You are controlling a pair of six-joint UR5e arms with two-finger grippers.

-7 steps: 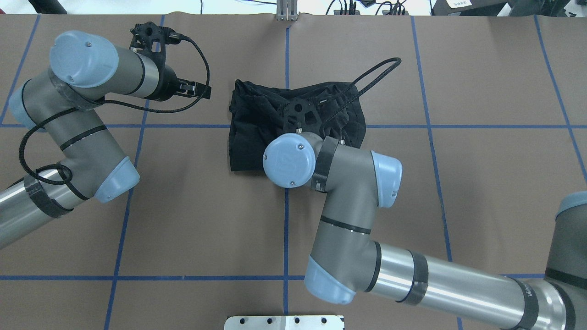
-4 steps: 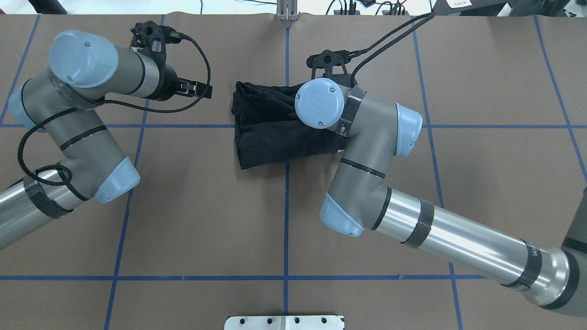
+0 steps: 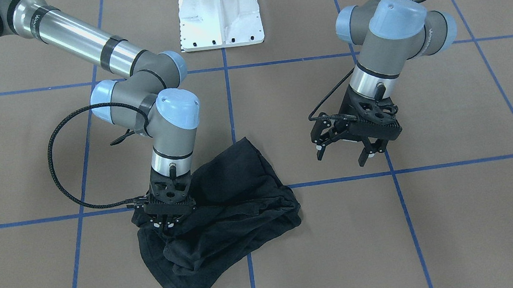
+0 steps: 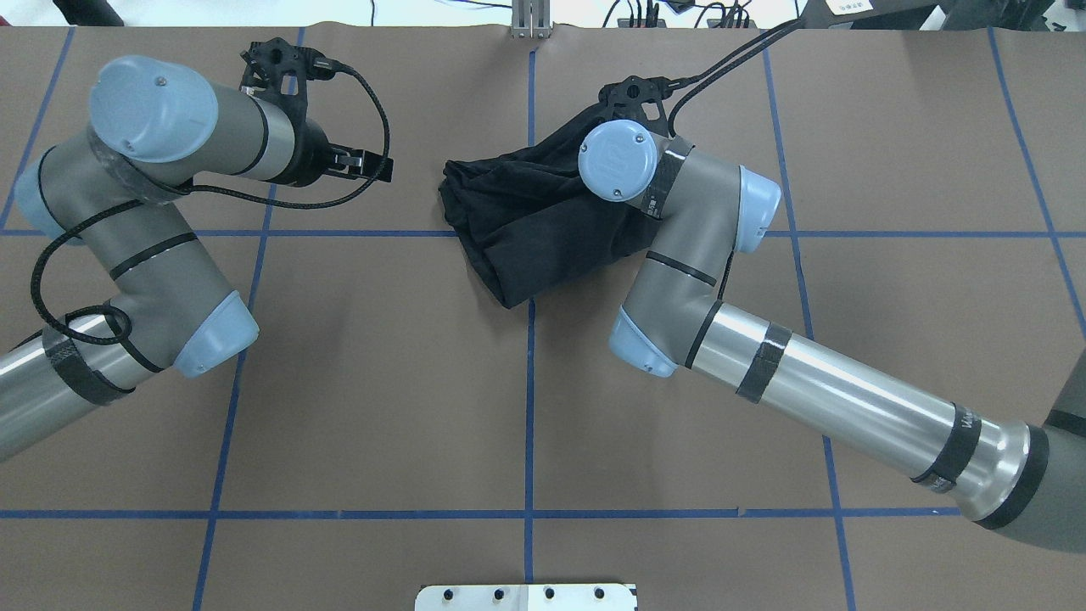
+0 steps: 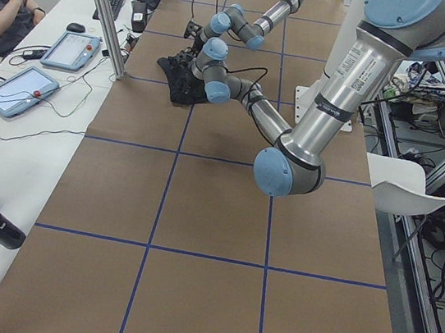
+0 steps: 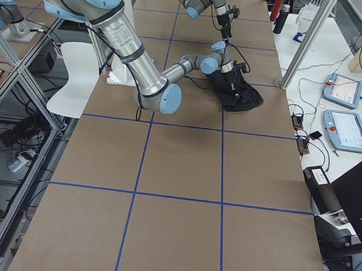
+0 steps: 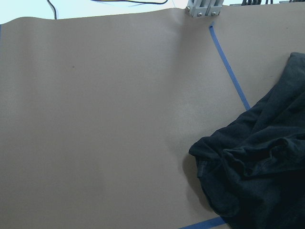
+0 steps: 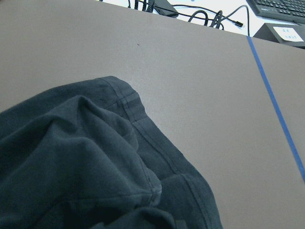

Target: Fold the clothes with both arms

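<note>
The black T-shirt [image 4: 526, 212] lies bunched and crumpled near the far middle of the table, with no print showing. In the front-facing view it [image 3: 234, 203] is a rumpled heap with one end trailing toward the camera. My right gripper [image 3: 168, 224] points down and is shut on a fold of the T-shirt at the heap's edge; in the overhead view its own wrist [image 4: 619, 161] hides it. My left gripper [image 3: 341, 158] is open and empty, hovering above the table apart from the shirt, to the shirt's left in the overhead view [image 4: 373, 166].
The white pedestal base [image 3: 219, 14] stands at the robot's side of the table. Blue tape lines [image 4: 529, 407] grid the brown table. A metal bracket [image 4: 530, 21] sits at the far edge. Tablets [image 5: 17, 92] and cables lie on the side bench.
My right arm has swung toward the far edge and to the right, dragging the T-shirt with it so the heap has turned and shifted. The left arm has stayed still.
</note>
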